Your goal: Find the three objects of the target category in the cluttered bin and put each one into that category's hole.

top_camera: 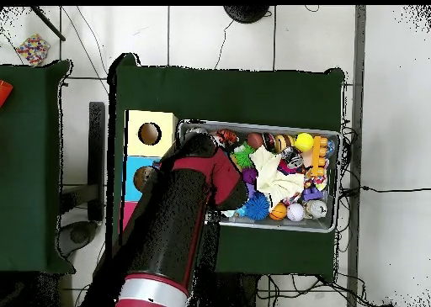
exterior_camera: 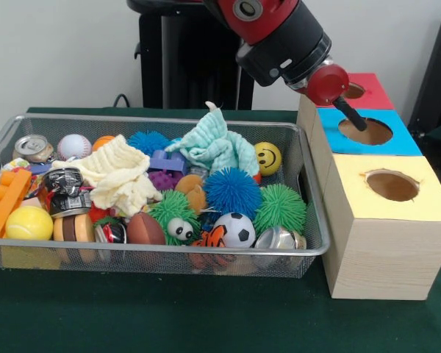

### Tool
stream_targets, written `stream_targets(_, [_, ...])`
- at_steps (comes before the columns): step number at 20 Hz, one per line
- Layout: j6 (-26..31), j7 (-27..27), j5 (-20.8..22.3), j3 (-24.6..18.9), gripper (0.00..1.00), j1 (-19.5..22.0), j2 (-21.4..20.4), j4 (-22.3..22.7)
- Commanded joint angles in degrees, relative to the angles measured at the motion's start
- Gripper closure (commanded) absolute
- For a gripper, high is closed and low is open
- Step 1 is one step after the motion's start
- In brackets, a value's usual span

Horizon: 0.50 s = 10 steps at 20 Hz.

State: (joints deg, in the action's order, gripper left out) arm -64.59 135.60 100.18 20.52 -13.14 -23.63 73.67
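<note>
The hole (exterior_camera: 355, 90) in the red-topped box sits at the far end of the row, mostly tucked behind the arm's red wrist knob, with the blue-topped box (exterior_camera: 367, 132) next and the yellow-topped box (exterior_camera: 392, 186) nearest the camera. The gripper (exterior_camera: 350, 115) pokes down over the blue top, right by the red one. I can't tell if it's gripping anything or how its jaws stand, just a dark stub showing.

The bin (exterior_camera: 317, 246) sits just beside the boxes, its rim close to their wooden sides, crammed with spiky balls, a soccer ball (exterior_camera: 235, 229), a smiley ball (exterior_camera: 267, 158) and cloths (exterior_camera: 214, 145). Probably tight for digging, though there's open air above the pile.
</note>
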Motion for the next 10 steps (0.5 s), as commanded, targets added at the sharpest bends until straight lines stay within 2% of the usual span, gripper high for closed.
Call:
stream_targets(1, [-4.41,6.71,2.79,-6.28,0.0,-0.07,2.22,2.29])
stream_targets(5, [-4.73,7.06,3.44,-5.32,0.0,-0.33,1.43,2.65])
stream_targets(10, [-9.52,10.51,7.55,-0.96,0.0,-1.55,-4.06,4.31])
